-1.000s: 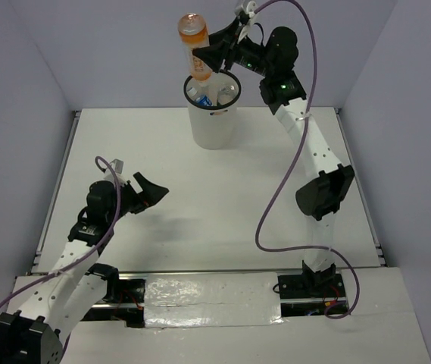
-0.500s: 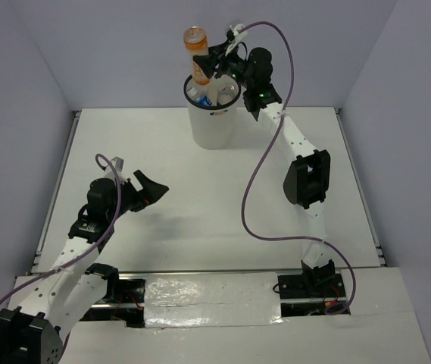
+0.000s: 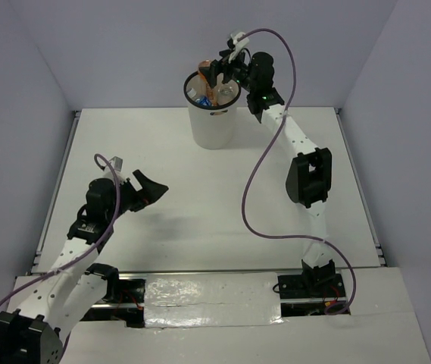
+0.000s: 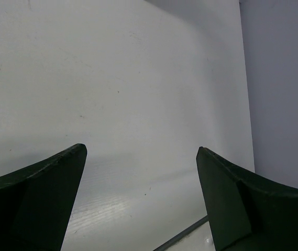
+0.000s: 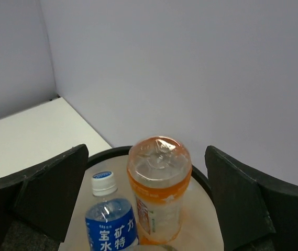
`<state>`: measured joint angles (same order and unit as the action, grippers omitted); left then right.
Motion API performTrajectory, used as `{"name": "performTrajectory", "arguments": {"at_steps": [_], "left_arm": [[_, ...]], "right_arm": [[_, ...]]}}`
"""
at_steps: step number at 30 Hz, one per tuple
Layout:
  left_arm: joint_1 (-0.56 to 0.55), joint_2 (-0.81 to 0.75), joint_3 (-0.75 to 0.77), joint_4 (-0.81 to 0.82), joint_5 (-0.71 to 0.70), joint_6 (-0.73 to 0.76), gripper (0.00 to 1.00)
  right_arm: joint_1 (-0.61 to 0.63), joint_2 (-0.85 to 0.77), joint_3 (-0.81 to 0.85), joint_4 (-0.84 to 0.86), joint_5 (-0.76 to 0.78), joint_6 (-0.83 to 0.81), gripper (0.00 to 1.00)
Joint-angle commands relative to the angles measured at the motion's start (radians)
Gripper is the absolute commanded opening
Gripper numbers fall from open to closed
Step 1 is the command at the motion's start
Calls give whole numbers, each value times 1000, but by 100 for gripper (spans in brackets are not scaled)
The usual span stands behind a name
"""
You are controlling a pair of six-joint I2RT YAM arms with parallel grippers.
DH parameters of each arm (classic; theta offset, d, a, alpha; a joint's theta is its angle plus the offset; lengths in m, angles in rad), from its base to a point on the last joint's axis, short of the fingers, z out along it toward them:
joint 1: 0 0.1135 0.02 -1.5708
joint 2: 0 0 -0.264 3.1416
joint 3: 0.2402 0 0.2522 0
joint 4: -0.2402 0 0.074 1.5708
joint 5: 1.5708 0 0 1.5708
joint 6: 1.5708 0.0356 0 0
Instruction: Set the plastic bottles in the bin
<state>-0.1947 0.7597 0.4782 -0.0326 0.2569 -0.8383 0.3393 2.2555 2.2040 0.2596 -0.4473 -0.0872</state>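
One orange plastic bottle (image 5: 159,193) stands base-up in the tall off-white bin (image 3: 213,127), my right gripper (image 5: 146,151) spread clear of it — dropping step done, I judge — next, lift straight out; left gripper (image 4: 141,150) also spread.

White table (image 3: 200,197), pale lilac walls (image 3: 109,45) on 3 sides, soft even light

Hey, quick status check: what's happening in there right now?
Left hand open, hovering over the table. Right hand open above the bin. Orange bottle standing in bin beside blue-label bottle, not gripped. Nothing blocking.
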Motion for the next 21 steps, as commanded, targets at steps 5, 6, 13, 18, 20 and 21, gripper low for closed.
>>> {"name": "performTrajectory", "arguments": {"at_steps": [5, 6, 13, 18, 20, 21], "left_arm": [[1, -78, 34, -26, -27, 28, 99], [1, -83, 36, -29, -31, 33, 100], [3, -117, 132, -151, -94, 154, 99], [5, -91, 279, -236, -94, 277, 99], [5, -73, 315, -243, -87, 289, 99], [5, -65, 338, -248, -71, 289, 99]], "right_arm": [[-55, -259, -87, -159, -37, 66, 100], [-65, -295, -105, -189, -48, 72, 100], [-238, -575, -274, -592, -209, 194, 100], [-316, -863, -566, -805, -37, 104, 100], [-319, -913, -588, -867, 52, 83, 100], [-322, -934, -636, -908, 102, 63, 100]]}}
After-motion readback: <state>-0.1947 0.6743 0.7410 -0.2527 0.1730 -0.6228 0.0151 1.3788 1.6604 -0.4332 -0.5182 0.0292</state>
